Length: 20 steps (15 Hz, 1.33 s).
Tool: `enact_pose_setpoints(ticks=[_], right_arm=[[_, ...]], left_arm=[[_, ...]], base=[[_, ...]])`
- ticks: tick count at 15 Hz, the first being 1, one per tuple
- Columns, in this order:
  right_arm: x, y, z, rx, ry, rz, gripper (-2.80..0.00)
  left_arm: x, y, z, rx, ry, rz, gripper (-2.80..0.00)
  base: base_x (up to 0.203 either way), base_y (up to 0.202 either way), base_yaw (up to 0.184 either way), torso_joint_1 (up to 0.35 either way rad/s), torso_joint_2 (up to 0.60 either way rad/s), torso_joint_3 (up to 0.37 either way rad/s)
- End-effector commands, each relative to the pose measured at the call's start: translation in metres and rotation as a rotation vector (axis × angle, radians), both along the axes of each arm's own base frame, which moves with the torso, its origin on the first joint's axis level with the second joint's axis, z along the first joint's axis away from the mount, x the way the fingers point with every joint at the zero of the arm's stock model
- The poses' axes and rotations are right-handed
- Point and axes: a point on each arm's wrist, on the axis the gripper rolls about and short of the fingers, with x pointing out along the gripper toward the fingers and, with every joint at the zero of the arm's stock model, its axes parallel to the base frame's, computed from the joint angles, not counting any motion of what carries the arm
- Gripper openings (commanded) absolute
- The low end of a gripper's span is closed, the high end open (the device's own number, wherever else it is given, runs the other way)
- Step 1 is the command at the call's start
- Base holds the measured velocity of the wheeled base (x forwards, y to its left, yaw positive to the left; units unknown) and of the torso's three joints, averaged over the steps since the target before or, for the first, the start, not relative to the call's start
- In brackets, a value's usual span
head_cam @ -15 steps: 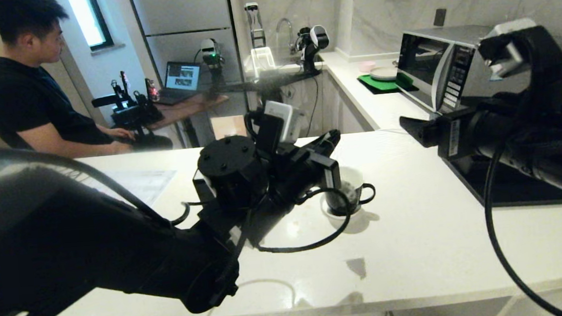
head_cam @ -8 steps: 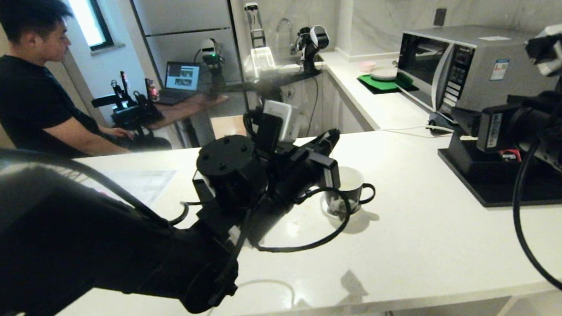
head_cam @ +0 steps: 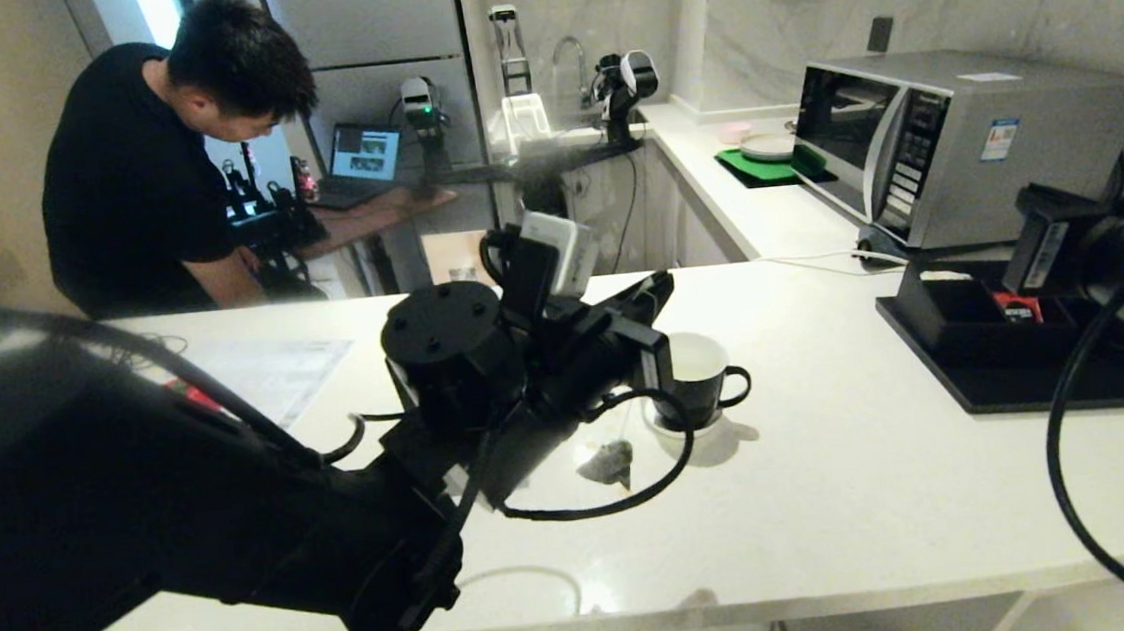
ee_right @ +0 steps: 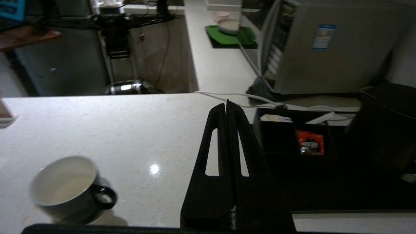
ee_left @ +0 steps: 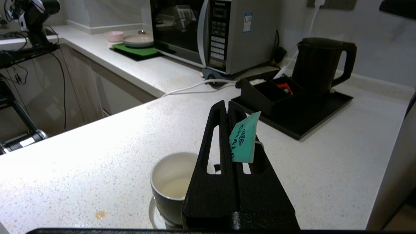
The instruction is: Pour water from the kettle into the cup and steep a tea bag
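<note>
The black cup (head_cam: 702,375) with a white inside stands on its small saucer (head_cam: 666,428) mid-counter, a little pale water (ee_left: 175,188) in its bottom. My left gripper (ee_left: 226,104) hovers over the cup's near side, shut on the teal paper tag (ee_left: 243,139) of the tea bag. The greyish tea bag (head_cam: 611,462) hangs outside the cup, low beside the saucer; whether it touches the counter I cannot tell. The black kettle (ee_left: 320,66) stands on the black tray (ee_left: 312,120) at the right. My right gripper (ee_right: 227,104) is shut and empty, near the tray.
A microwave (head_cam: 949,130) stands behind the tray, and its white cable (ee_left: 195,86) runs across the counter. The tray's box holds a red packet (ee_right: 310,142). A person (head_cam: 150,177) bends over at the far left. Papers (head_cam: 270,369) lie on the counter's left.
The tea bag has swung from in front of the cup and now hangs to its left. My right arm pulled back to the right and its gripper shut. The person leaned over.
</note>
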Motion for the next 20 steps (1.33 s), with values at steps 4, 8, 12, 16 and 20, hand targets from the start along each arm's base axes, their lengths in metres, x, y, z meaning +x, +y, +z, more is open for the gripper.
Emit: enact_pose_setpoints(ticks=[4, 8, 12, 16, 20], right_arm=[[-0.006, -0.032, -0.019, 0.011, -0.057, -0.142, -2.8], [-0.034, -0.052, -0.041, 0.002, -0.015, -0.223, -2.8], [-0.06, -0.06, -0.061, -0.003, 0.024, -0.252, -2.8], [-0.086, -0.065, -0.076, 0.005, 0.036, -0.271, -2.8], [-0.116, -0.069, -0.096, -0.002, 0.055, -0.297, -2.8]], left_arm=[[-0.004, 0.004, 0.005, -0.01, -0.007, 0.006, -2.8], [-0.005, 0.005, 0.005, -0.01, -0.007, 0.007, -2.8], [-0.005, 0.005, 0.004, -0.009, -0.004, 0.007, -2.8], [-0.005, 0.005, 0.001, -0.001, 0.004, 0.006, -2.8], [-0.004, 0.005, 0.001, -0.002, 0.005, 0.008, -2.8]], base=[[0.0, 0.0, 0.0, 0.0, 0.0, 0.0], [0.0, 0.0, 0.0, 0.0, 0.0, 0.0], [0.0, 0.0, 0.0, 0.0, 0.0, 0.0], [0.0, 0.0, 0.0, 0.0, 0.0, 0.0], [0.0, 0.0, 0.0, 0.0, 0.0, 0.0]])
